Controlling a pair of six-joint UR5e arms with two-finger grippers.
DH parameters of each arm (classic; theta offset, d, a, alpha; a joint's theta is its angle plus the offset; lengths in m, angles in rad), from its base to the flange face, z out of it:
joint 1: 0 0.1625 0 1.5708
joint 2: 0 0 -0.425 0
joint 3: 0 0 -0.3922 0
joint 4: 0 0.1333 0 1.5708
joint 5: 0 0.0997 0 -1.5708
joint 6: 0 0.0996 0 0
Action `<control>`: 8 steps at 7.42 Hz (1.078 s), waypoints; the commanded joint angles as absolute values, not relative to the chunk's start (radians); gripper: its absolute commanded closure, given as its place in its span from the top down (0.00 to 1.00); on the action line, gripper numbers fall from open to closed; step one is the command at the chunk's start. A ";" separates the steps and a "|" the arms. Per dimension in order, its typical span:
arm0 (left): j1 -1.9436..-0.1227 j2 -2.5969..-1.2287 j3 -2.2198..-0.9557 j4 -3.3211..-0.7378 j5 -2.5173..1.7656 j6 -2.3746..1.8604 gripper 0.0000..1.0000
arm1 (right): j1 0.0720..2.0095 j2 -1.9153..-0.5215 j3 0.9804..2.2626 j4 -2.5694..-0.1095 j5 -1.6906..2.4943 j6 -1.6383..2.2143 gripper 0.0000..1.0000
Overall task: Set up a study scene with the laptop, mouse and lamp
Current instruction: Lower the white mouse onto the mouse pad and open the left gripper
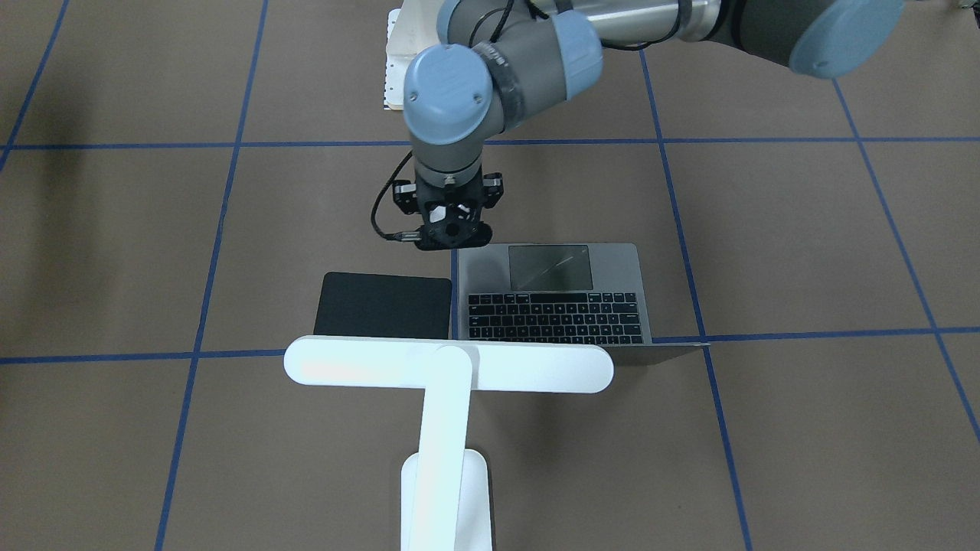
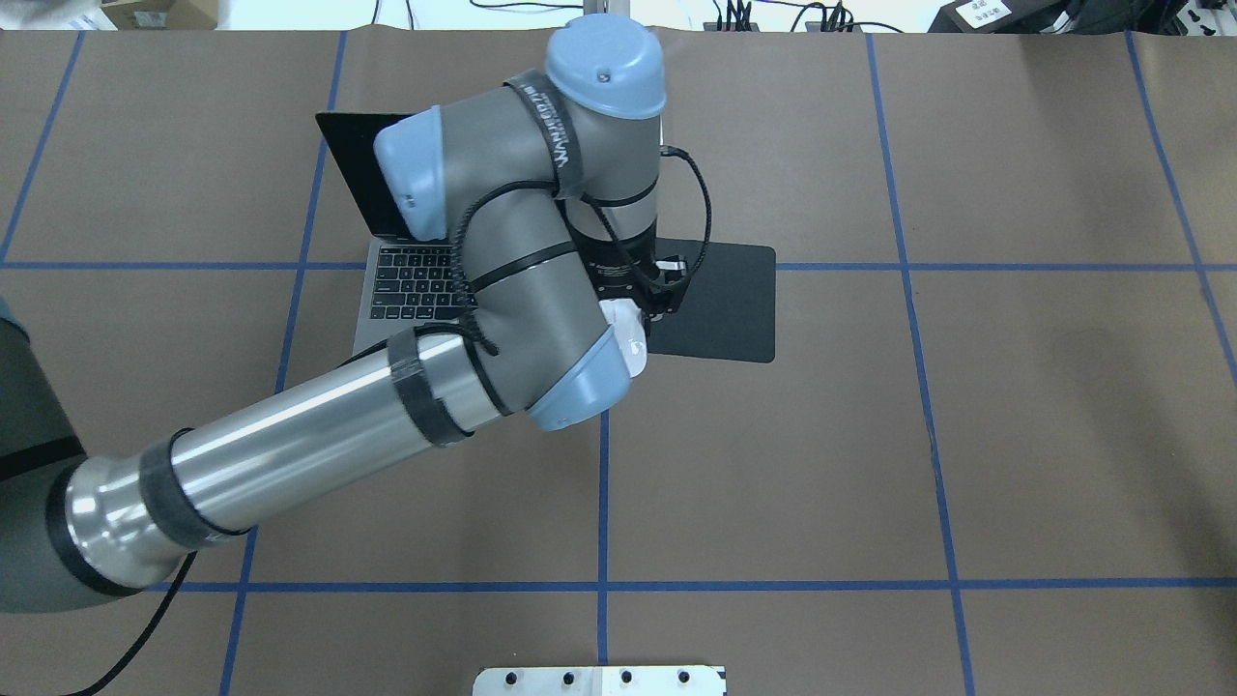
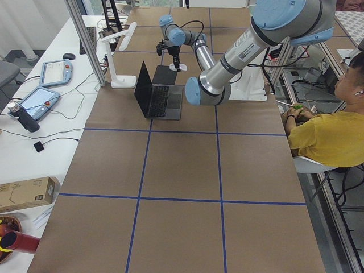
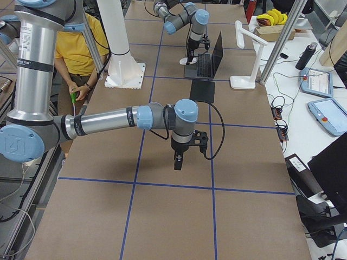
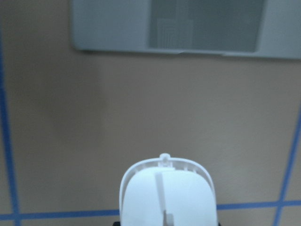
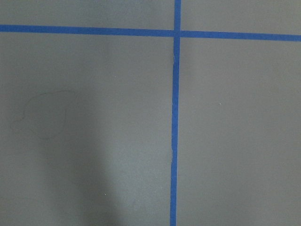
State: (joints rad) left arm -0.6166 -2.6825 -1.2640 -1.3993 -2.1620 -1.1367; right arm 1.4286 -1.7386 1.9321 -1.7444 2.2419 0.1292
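The grey laptop (image 1: 559, 295) stands open, its screen toward the lamp (image 1: 448, 366), whose white bar head hangs over the laptop's back edge. The left gripper (image 1: 452, 233) points down just off the laptop's front corner, at the near edge of the flat black pad (image 2: 725, 309). It is shut on the white mouse (image 2: 633, 338), which fills the bottom of the left wrist view (image 5: 168, 193). The mouse is clear of the table. The right gripper (image 4: 179, 160) hangs low over bare table far from the laptop, and I cannot tell whether it is open or shut.
A white bolted pedestal (image 2: 599, 680) sits at the robot's edge of the table. A person in a yellow shirt (image 3: 324, 136) sits beside the table. The lamp's base (image 1: 446, 497) stands on the side across from the person. The right wrist view shows only brown table and blue tape lines (image 6: 175, 117).
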 commanded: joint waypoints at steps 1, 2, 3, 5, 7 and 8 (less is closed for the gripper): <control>-0.617 -2.823 -0.949 -1.592 -2.107 -1.141 0.66 | 1.430 -1.738 1.927 -1.744 2.244 0.129 1.00; -0.618 -2.841 -0.904 -1.636 -2.100 -1.144 0.66 | 1.431 -1.738 1.927 -1.746 2.244 0.129 1.00; -0.618 -2.845 -0.885 -1.650 -2.099 -1.144 0.67 | 1.433 -1.738 1.927 -1.746 2.244 0.129 1.00; -0.617 -2.888 -0.762 -1.760 -2.031 -1.158 0.72 | 1.433 -1.738 1.927 -1.746 2.244 0.129 1.00; -0.617 -2.892 -0.716 -1.810 -2.002 -1.163 0.75 | 1.433 -1.738 1.927 -1.744 2.247 0.129 1.00; -0.617 -2.895 -0.718 -1.810 -2.002 -1.163 0.77 | 1.433 -1.738 1.927 -1.743 2.247 0.129 1.00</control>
State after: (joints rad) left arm -0.6168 -2.8904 -0.7288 -1.7985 -2.0111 -1.1614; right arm 1.4327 -1.7380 1.9267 -1.7444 2.2465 0.1288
